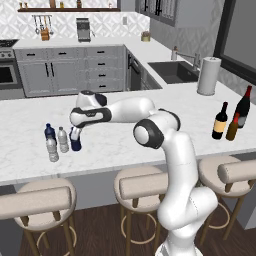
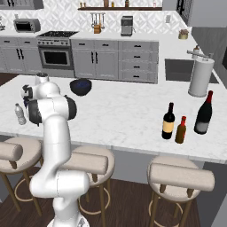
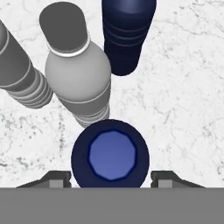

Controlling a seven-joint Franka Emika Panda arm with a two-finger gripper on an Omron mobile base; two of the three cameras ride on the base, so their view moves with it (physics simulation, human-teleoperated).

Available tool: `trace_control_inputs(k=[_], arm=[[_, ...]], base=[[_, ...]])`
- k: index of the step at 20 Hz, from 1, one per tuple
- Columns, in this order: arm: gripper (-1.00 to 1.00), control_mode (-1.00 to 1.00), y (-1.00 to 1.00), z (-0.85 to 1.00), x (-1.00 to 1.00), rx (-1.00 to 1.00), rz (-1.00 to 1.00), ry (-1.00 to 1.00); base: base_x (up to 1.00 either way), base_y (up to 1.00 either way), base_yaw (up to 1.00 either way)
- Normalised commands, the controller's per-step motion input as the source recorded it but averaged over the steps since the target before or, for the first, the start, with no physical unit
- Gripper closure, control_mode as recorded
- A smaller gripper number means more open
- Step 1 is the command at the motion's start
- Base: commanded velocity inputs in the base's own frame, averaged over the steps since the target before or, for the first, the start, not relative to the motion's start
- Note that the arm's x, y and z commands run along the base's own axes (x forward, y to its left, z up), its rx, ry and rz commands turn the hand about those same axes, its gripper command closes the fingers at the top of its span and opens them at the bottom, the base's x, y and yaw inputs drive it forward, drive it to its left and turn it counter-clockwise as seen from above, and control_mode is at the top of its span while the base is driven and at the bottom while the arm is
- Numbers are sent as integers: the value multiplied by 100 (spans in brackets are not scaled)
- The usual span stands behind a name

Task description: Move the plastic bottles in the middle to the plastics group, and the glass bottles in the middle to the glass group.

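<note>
1. The gripper (image 3: pixel 111 177) hung straight over a blue bottle (image 3: pixel 110 153) on the counter (image 3: pixel 183 87), looking down at its cap.
2. The bottle stood upright, long axis vertical, along the camera's line of sight, and sat between the two fingertips (image 3: pixel 57 178), one at 9 o'clock and one at 3 o'clock of its body.
3. The jaws stood slightly spread: a thin strip of counter showed on each side between tip and bottle, so nothing looked pinched. I judged it let go, or about to be.
4. In the hand view a grey bottle (image 3: pixel 78 74) stood just beside it at 11 o'clock, a second blue one (image 3: pixel 127 35) at 12, and another grey one (image 3: pixel 19 78) at 10.
5. In the left base view that plastics group (image 1: pixel 61 141) was at the counter's left end with the hand on its right edge.
6. The wine bottle (image 1: pixel 220 121) with the tan label stood far to the right, at 3 o'clock from the gripper, close by the amber bottle (image 1: pixel 232 127) and the red-necked bottle (image 1: pixel 243 107).
7. My guess at the coming move was a straight lift, since neighbours crowded the 10-to-12 side.
</note>
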Motion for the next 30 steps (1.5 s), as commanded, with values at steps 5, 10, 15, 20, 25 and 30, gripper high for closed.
trace_control_inputs(k=[5,10,15,20,25,30], arm=[[-100,-100,-18,10,0,0,0,0],[-100,-100,-7,21,-2,0,0,0],[-100,-100,-9,29,-34,0,0,0],[-100,-100,-46,10,-73,3,0,0],[-100,-100,-71,1,-81,6,-1,0],[-100,-100,-82,7,-77,5,-3,-2]], base=[[0,0,0],[0,0,0],[0,0,0],[0,0,0],[0,0,0],[0,0,0]])
